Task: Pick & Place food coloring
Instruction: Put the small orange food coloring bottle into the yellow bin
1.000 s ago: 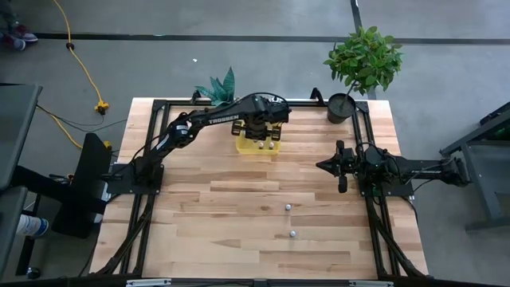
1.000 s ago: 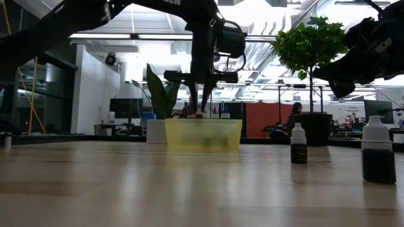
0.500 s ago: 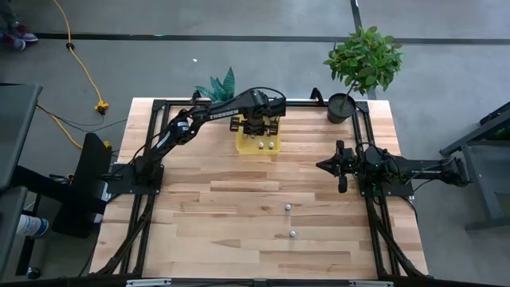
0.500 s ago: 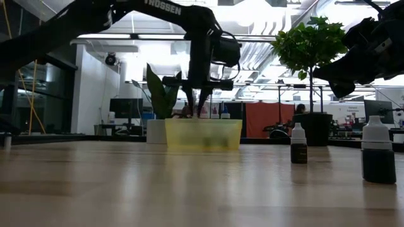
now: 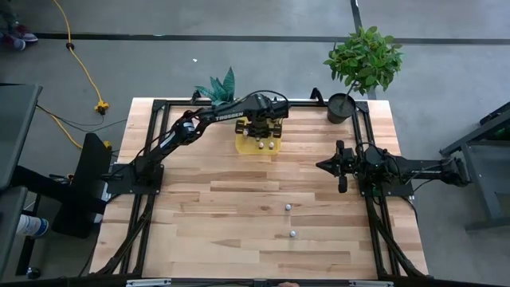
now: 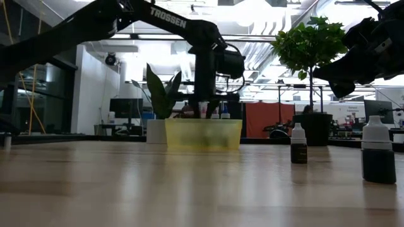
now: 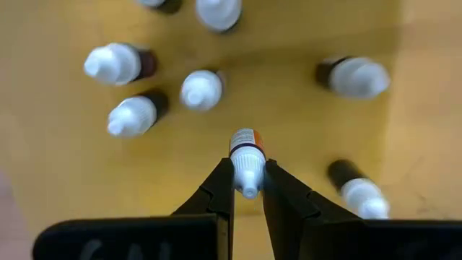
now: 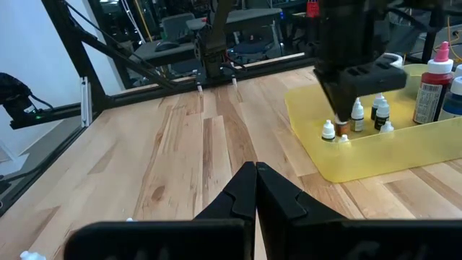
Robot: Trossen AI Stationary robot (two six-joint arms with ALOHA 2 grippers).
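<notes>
A translucent yellow tray (image 5: 245,147) stands near the table's far edge with several small white-capped food coloring bottles (image 7: 202,88) in it. My left gripper (image 7: 247,170) points straight down into the tray, shut on one more small bottle (image 7: 246,141) with a dark and orange body. Two other bottles (image 5: 288,206) (image 5: 293,233) stand on the bare wood nearer the front. At the table's right side my right gripper (image 8: 254,180) waits, shut and holding nothing. My left gripper pinches the bottle's white cap (image 7: 249,189) between its two fingers, coming from above and pointing down. The bottle hangs upright below the fingers, body down, inside the tray (image 8: 375,162). Whether its base touches the tray floor I cannot tell.
A potted plant (image 5: 341,108) stands at the far right corner and a smaller leafy plant (image 5: 219,86) at the far edge left of the tray. Taller bottles, one red (image 8: 432,83), stand at one end of the tray. The table's middle and near left are bare wood.
My left gripper has gone down with the bottle, from above the tray's rim into the tray, still shut on the cap and still pointing down.
</notes>
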